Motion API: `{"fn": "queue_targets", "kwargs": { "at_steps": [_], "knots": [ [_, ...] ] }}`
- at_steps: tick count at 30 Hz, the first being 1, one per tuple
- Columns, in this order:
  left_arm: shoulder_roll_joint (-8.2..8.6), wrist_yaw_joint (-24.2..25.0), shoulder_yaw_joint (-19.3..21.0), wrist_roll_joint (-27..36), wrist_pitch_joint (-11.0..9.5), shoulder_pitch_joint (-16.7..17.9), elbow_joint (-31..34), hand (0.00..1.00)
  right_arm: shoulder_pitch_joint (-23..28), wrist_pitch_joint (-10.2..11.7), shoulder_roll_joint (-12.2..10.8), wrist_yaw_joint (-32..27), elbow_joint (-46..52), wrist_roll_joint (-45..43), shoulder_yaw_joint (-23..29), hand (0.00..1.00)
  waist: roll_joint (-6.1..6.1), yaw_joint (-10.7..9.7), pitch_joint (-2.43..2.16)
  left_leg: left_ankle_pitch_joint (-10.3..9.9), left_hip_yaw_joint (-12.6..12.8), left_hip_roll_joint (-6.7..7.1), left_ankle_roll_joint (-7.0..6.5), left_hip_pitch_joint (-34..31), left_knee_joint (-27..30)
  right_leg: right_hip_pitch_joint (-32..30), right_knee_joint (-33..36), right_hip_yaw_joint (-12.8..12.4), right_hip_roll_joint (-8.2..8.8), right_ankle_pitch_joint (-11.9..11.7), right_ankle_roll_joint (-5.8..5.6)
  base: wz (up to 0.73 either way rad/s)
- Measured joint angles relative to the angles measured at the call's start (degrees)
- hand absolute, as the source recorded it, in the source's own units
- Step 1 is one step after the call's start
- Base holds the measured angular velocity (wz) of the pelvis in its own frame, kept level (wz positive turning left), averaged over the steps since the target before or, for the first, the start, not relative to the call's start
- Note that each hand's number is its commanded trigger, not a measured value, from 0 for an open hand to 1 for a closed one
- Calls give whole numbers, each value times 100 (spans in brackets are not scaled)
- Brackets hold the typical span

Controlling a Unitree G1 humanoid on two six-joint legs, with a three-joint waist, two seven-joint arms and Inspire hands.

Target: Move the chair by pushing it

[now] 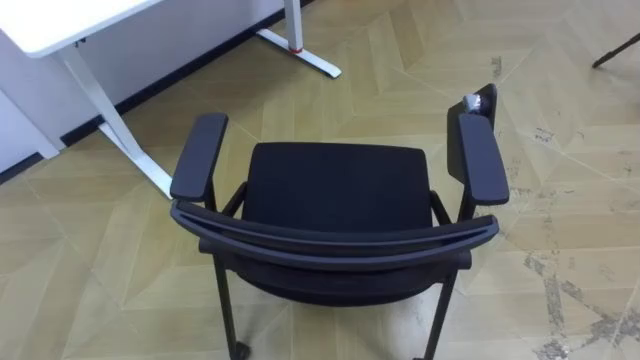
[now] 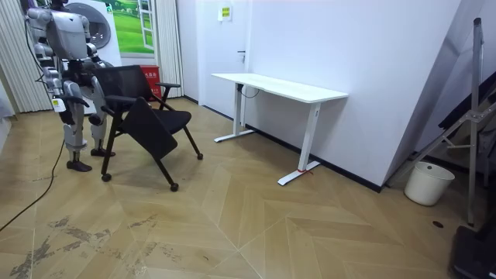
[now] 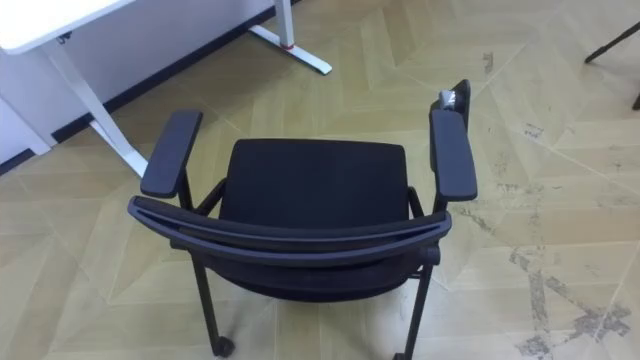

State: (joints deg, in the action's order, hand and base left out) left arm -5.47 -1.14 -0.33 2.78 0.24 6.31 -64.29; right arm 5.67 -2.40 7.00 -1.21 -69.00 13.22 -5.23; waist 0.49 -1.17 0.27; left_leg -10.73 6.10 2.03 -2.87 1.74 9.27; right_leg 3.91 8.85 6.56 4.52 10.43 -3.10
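Since the eye views looked straight down over the backrest, the chair (image 1: 335,190) was logged from there first: black seat, curved back rail nearest the camera, one padded armrest on each side. A dark folded panel (image 1: 480,100) stood upright just beyond the robot's-right armrest. One caster (image 1: 238,350) showed at the foot of a rear leg. The chair stood on the wooden floor (image 1: 560,200), which was scuffed with pale marks to the robot's right.

The white desk (image 1: 60,25) lay ahead and to the robot's left, well apart from the chair; its nearer white leg ran down to the floor near the chair's left armrest without touching it.

In the room view the robot stood upright at the room view's left, directly behind the chair, whose seat faced the room view's right toward the desk. The right hand (image 2: 57,101) hung low beside the hip. The left hand (image 2: 98,116) was near the edge of the chair's back; contact could not be confirmed. Both hands were open. A white bucket (image 2: 428,183) stood by the wall at the far right.
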Motion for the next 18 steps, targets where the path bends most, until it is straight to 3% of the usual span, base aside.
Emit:
{"fn": "queue_targets", "kwargs": {
  "at_steps": [18],
  "knots": [
    [-6,-93,26,22,-105,87,12,0,-2,-7,-8,-334,-239,464,216,0,-77,3,18,-9,30,-28,15,14,-9,28,4,5,-24,0,1,0]
  ]
}}
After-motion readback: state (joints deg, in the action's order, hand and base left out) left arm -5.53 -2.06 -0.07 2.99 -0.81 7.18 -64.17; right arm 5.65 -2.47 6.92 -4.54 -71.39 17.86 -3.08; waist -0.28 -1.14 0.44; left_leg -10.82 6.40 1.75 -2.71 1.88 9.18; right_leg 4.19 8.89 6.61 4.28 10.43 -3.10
